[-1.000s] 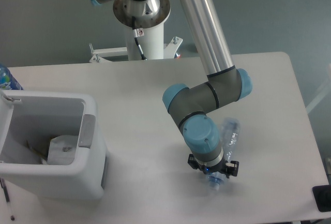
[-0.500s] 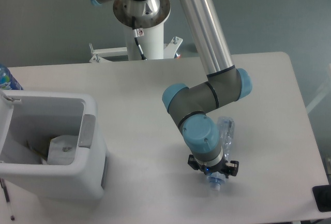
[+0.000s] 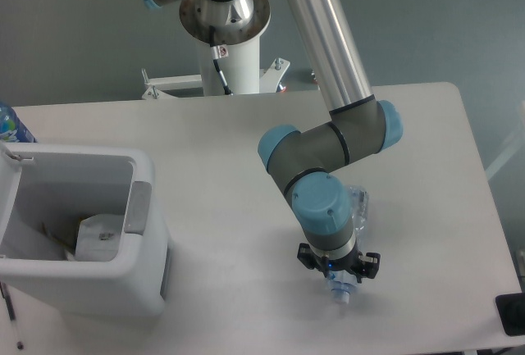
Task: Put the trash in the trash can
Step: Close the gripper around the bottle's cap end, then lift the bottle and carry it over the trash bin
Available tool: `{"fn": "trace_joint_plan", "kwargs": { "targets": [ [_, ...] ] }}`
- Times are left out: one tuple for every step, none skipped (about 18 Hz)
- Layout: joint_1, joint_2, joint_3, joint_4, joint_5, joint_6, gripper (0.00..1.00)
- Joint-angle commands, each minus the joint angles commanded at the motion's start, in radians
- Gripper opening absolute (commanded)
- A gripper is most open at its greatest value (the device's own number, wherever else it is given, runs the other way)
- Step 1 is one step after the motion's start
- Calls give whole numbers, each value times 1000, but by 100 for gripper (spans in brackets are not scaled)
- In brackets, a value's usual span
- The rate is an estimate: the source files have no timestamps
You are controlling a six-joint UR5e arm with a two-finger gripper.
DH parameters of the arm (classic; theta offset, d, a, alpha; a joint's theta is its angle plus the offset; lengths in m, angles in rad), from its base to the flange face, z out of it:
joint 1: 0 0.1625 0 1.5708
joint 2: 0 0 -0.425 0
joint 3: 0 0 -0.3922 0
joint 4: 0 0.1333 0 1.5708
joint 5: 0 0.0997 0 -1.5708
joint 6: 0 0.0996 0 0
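The crushed clear plastic bottle (image 3: pixel 359 207) is held just above the white table right of centre. Most of it is covered by the arm's blue wrist, and its cap end pokes out below at the front. My gripper (image 3: pixel 340 279) points down at a slight tilt over that cap end. Its fingers stick out below the wrist and look shut on the bottle. The trash can (image 3: pixel 98 289), a boxy white bin with a grey handle inset, stands at the table's left front, far from the gripper. A flat pale wrapper (image 3: pixel 100 232) lies inside it.
A blue-labelled bottle (image 3: pixel 10 124) peeks in at the left edge behind the bin. The robot's base column (image 3: pixel 225 19) rises beyond the table's far edge. A black object (image 3: pixel 513 314) sits at the front right corner.
The bottle's far end has swung left and in under the wrist, so the bottle lies more upright in the picture. The wrist and gripper have risen slightly.
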Motion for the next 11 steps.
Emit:
{"fn": "trace_joint_plan", "kwargs": {
  "targets": [
    [5, 5, 0, 0, -2, 0, 64],
    [6, 6, 0, -2, -2, 0, 64],
    [6, 6, 0, -2, -11, 0, 64],
    [8, 8, 2, -2, -26, 0, 64],
    [14, 14, 0, -2, -47, 0, 64],
    [20, 20, 0, -2, -69, -2, 64],
    [23, 26, 2, -2, -95, -3, 64],
    [29, 31, 0, -2, -121, -9, 64],
    [37, 37, 0, -2, -146, -14, 64],
    [40, 43, 0, -3, -169, -18, 64],
    [41, 46, 2, -2, -190, -23, 64]
  ]
}}
